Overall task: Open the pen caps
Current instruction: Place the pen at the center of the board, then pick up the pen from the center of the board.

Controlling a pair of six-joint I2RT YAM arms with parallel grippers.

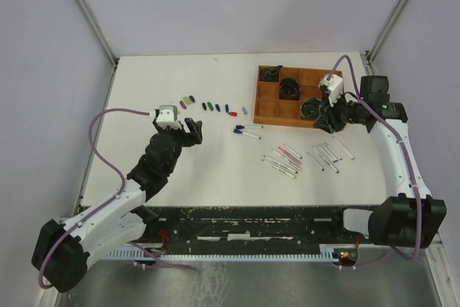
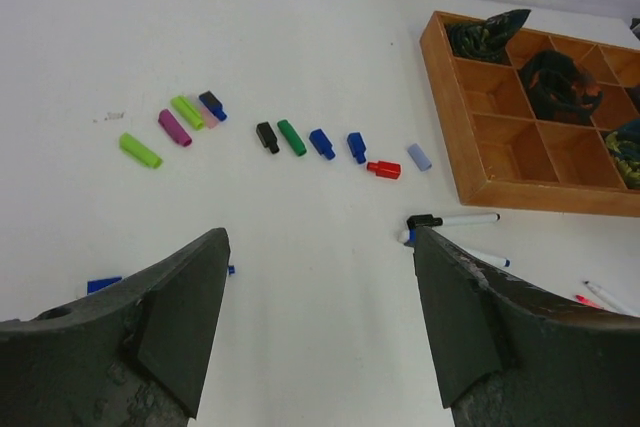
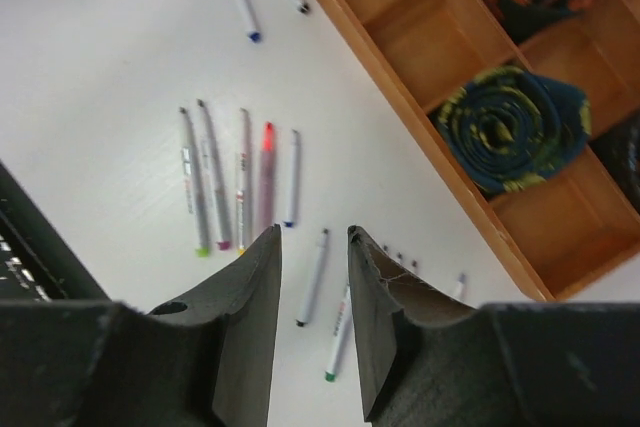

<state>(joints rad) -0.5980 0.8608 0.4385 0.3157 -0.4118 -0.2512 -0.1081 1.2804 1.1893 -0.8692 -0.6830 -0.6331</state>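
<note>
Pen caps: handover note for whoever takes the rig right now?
Left gripper: open, empty, hovering short of the caps.
Right gripper: slightly open, empty, at the edge of the tray, near the pens.
Done: loose caps lie in a row left of the tray; most pens lie uncapped.
Left: two pens by the tray look still capped, hard to tell.

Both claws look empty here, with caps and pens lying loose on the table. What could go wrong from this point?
1. A small blue piece, probably a cap, lies right beside the open left claw. Lowering there could knock it away or scatter the row of caps beyond.
2. The right claw hovers over pens lying side by side, next to the tray. A descent might pinch two pens at once or strike the tray wall.
</note>
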